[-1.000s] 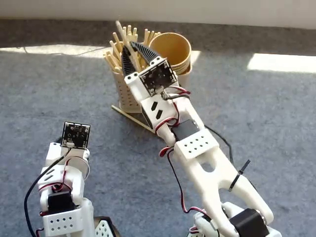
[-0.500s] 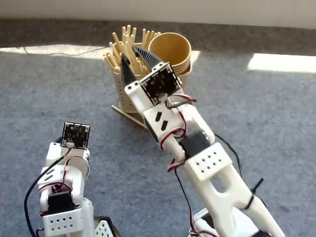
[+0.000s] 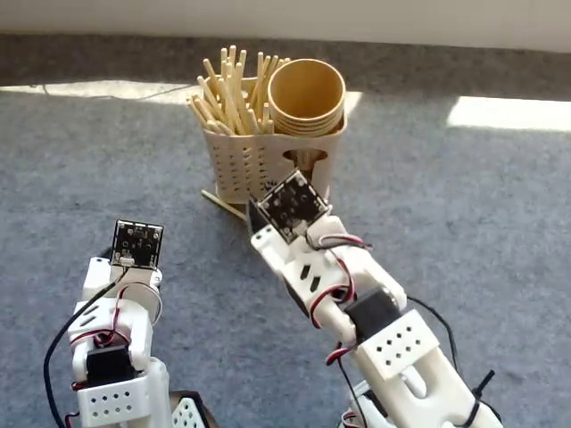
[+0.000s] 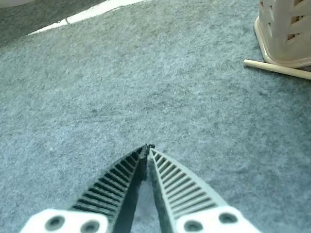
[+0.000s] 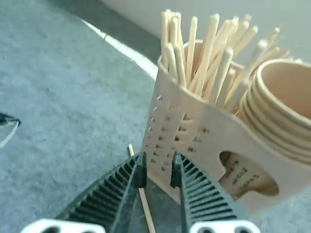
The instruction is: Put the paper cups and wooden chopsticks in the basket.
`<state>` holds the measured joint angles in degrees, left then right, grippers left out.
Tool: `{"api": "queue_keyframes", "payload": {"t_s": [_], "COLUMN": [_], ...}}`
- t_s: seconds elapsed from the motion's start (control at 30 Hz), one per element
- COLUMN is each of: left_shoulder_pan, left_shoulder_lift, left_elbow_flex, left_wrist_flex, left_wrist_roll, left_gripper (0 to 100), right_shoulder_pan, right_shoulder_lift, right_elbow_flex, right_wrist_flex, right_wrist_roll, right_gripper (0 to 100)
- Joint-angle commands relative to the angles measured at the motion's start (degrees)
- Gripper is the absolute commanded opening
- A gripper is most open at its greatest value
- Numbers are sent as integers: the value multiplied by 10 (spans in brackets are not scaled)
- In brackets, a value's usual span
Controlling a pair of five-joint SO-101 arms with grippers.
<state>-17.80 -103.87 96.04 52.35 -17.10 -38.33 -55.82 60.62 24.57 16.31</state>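
Hovering low over the grey carpet (image 3: 473,223), the right gripper (image 5: 158,169) sits just in front of the cream perforated plastic basket (image 3: 245,165). Its black ribbed fingers stand a narrow gap apart, and nothing is pinched between them! Right under that gap lies one loose wooden chopstick (image 5: 145,206), flat on the carpet and running along the foot of the basket; from the high view the same stick (image 3: 223,203) pokes out beside the basket's near corner, partly under the right arm's wrist.

Up in the basket itself, things look tidy. A stack of tan paper cups (image 3: 308,89) stands nested and upright on one side, rims well above the basket wall. Next to it, a thick bundle of wooden chopsticks (image 3: 230,94) fans out of the other side, ends pointing up. The right wrist view has both close up: the bundle (image 5: 204,63) beside the cups (image 5: 277,111), over the basket's perforated wall (image 5: 194,141).

Over to the left gripper (image 4: 147,148): tips pressed together, carrying nothing, poised above bare carpet well apart from the basket. Its camera catches the basket's bottom corner (image 4: 286,29) and the loose stick (image 4: 277,69) lying just below it. A bright patch of sunlight (image 3: 500,111) falls across the carpet off to the side.
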Motion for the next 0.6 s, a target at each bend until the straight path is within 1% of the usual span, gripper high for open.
{"api": "queue_keyframes", "payload": {"t_s": [0.0, 0.1, 0.2, 0.37, 0.57], "left_shoulder_pan": [-5, -5, -4, -3, -3], "left_shoulder_lift": [-4, -4, -4, -4, -4], "left_elbow_flex": [11, 11, 11, 11, 11], "left_wrist_flex": [3, 3, 3, 3, 3], "left_wrist_roll": [-3, -3, -3, -3, -3], "left_gripper": [5, 5, 5, 5, 5], "right_shoulder_pan": [9, 20, 44, 74, 77], "right_shoulder_lift": [-11, 33, 114, 262, 385], "right_elbow_flex": [33, 43, 41, -12, -49], "right_wrist_flex": [-1, -1, -1, -5, -5], "right_wrist_roll": [10, 10, 7, 7, 10], "right_gripper": [98, 98, 98, 98, 98]}}
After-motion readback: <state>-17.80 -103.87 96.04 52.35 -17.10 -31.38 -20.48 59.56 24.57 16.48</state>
